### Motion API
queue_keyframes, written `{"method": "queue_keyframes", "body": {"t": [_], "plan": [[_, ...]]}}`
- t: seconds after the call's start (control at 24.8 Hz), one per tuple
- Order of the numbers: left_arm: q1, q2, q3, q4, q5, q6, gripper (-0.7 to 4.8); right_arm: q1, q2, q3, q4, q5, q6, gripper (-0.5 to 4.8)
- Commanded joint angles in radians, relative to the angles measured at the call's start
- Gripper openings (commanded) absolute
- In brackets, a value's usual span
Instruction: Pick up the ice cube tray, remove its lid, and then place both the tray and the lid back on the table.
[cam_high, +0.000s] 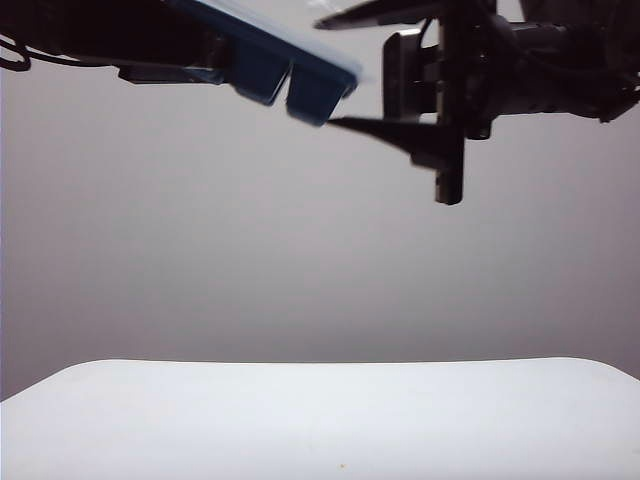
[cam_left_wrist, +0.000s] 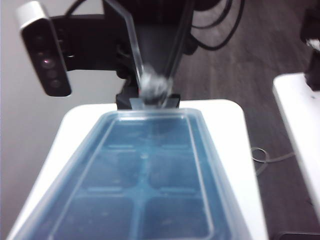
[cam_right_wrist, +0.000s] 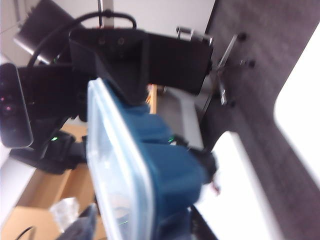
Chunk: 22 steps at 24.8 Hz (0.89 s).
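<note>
Nearest the camera, the white counter (cam_high: 320, 420) lies bare across the foreground, with nothing of the task resting on it. High above it, toward the far left, my left end effector (cam_high: 200, 60) is clamped on one end of the ice cube tray (cam_high: 270, 60), holding it aloft and tilted so that its free end dips to the right. The translucent lid (cam_left_wrist: 150, 117) sits on the navy tray and covers all the compartments, its rim seated all around as far as the left wrist view shows. Just to the right, my right end effector (cam_high: 325, 72) stands with its fingers spread wide, one above and one below the tray's free end, gripping nothing; whether either finger touches the plastic I cannot tell. I judge the pick-up done and the lid removal at hand. The next move calls for my right fingers to catch only the lid's raised edge, not the tray body beneath, and to peel it upward while my left grip holds firm. Only then can both pieces go down on the counter.
</note>
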Motion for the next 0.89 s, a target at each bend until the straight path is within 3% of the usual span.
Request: {"method": "queue_keyframes", "body": {"t": [0.04, 0.16, 0.32, 0.52, 0.64, 0.89], "plan": [[-0.004, -0.002, 0.0, -0.025, -0.032, -0.001, 2.34, -0.064, -0.006, 0.011, 0.041, 0.042, -0.046, 2.62], [-0.004, -0.002, 0.0, -0.024, -0.096, 0.0, 2.34, -0.142, -0.006, 0.01, 0.033, 0.034, -0.05, 2.65], [-0.004, -0.002, 0.0, 0.002, -0.14, 0.007, 2.34, -0.174, -0.009, 0.005, 0.011, 0.008, -0.05, 2.65], [-0.004, -0.002, 0.0, 0.073, -0.175, 0.006, 2.34, -0.15, -0.018, -0.002, -0.023, -0.038, -0.05, 2.55], [-0.004, -0.002, 0.0, 0.119, -0.183, -0.005, 2.34, -0.113, -0.022, -0.001, -0.042, -0.07, -0.043, 2.1], [-0.004, -0.002, 0.0, 0.137, -0.188, -0.005, 2.34, -0.071, -0.022, 0.0, -0.054, -0.064, -0.035, 1.93]]}}
